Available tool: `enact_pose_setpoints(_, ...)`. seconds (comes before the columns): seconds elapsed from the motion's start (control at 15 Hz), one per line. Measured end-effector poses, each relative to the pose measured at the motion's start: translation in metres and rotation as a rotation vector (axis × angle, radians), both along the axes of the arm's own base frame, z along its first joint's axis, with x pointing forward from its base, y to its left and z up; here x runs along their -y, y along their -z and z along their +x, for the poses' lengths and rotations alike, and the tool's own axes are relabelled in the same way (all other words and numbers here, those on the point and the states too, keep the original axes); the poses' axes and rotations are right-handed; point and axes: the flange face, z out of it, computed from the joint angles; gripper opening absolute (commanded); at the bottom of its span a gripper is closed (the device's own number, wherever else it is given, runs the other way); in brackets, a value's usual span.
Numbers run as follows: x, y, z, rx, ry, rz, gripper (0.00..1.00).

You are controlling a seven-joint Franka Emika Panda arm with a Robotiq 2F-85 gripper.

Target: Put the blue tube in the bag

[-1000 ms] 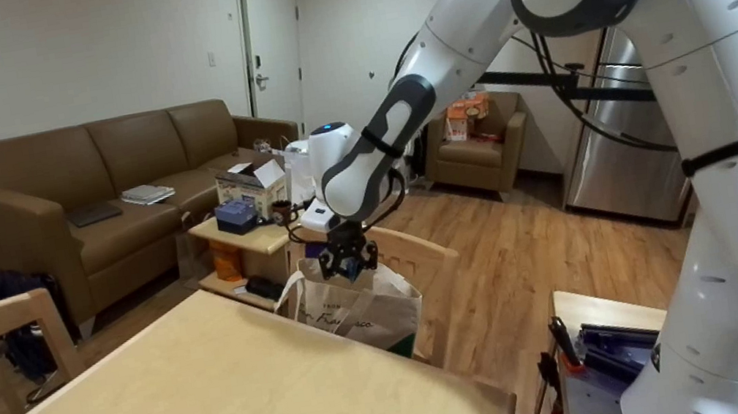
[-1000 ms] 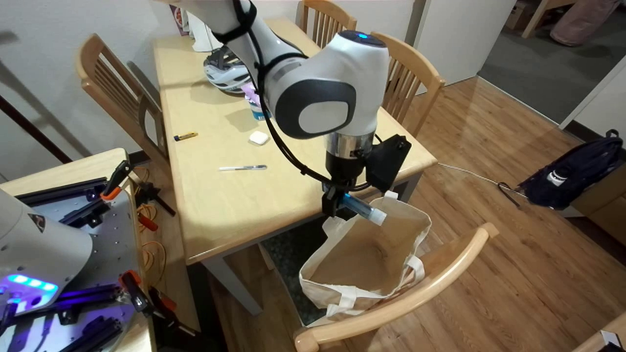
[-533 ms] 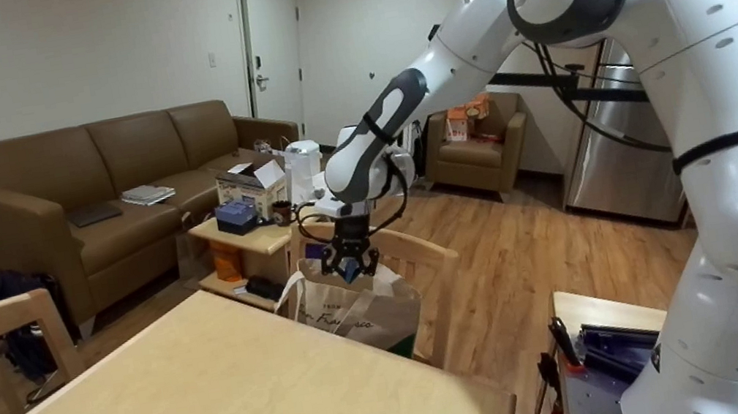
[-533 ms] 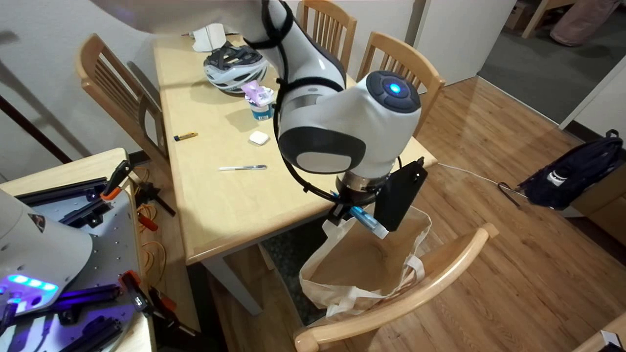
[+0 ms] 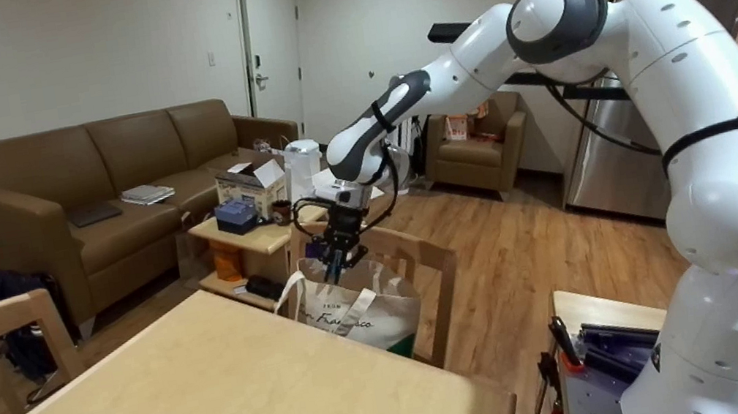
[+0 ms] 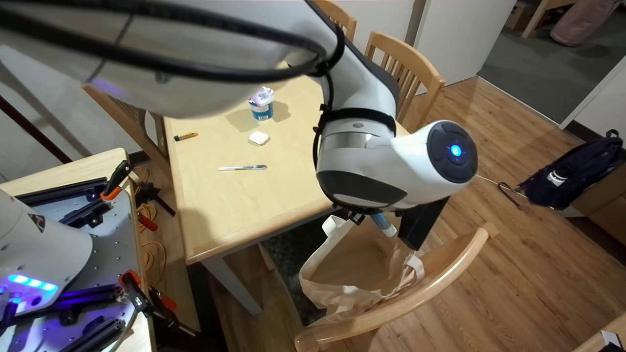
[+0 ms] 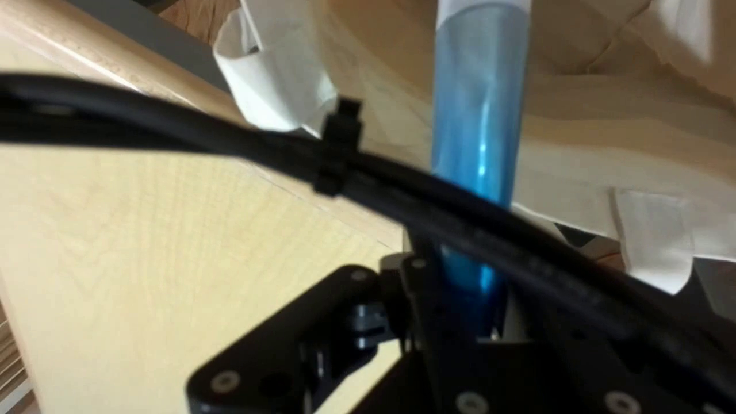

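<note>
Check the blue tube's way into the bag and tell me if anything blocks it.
Nothing visible blocks it. The gripper holds the blue tube, its white end apparently over the open mouth of the bag. One handle stands off to the side; the black cable crosses only the wrist camera's view of the tube.

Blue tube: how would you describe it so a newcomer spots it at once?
Beside the wooden table sits an open tan bag. At its mouth, look between the black fingers: they grip the blue tube. Unlike them or the bag, it is shiny blue with a whitish end.
</note>
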Motion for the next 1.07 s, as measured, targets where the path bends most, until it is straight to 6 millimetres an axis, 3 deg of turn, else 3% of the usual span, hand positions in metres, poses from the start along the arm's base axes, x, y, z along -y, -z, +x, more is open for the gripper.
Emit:
enact_pose_setpoints(0.2,0.023,-0.006,0.005,0.017,-0.017,0.052,0.71)
enact_pose_setpoints(0.53,0.037,0.0,0.011,0.012,-0.026,0.054,1.0)
enact_pose_setpoints(0.67,0.043,0.0,0.015,-0.036,-0.022,-0.037,1.0)
enact_pose_setpoints(0.8,0.038,-0.012,0.025,-0.071,-0.022,-0.136,1.0)
enact_pose_setpoints(1.07,0.008,-0.051,0.054,-0.127,-0.065,-0.335,1.0)
